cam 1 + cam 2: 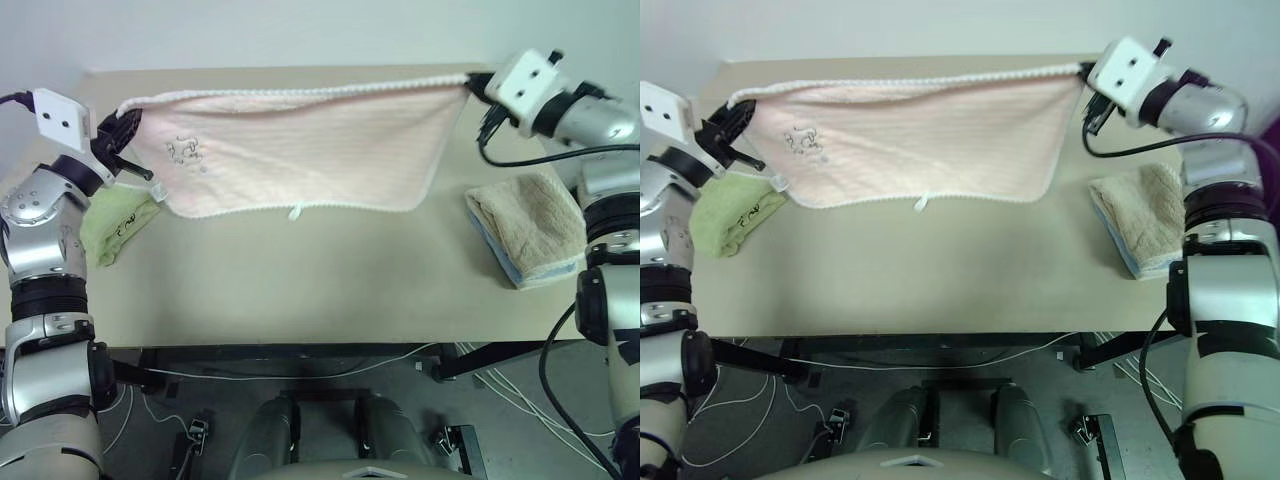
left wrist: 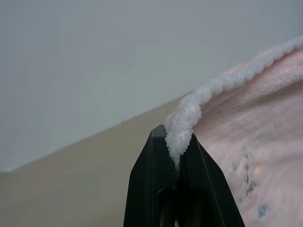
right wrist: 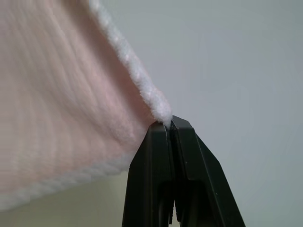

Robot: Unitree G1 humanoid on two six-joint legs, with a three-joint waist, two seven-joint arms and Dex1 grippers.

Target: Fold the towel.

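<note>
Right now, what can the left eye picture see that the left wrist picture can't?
The left eye view alone shows the whole pink towel stretched between both grippers, the right gripper pinching its far corner, a green towel and a beige towel lying on the table. The left wrist view alone shows, close up, the left gripper with its black fingers shut on the white scalloped edge. Both share the towel, its faint embroidery, the left gripper and the table.
</note>
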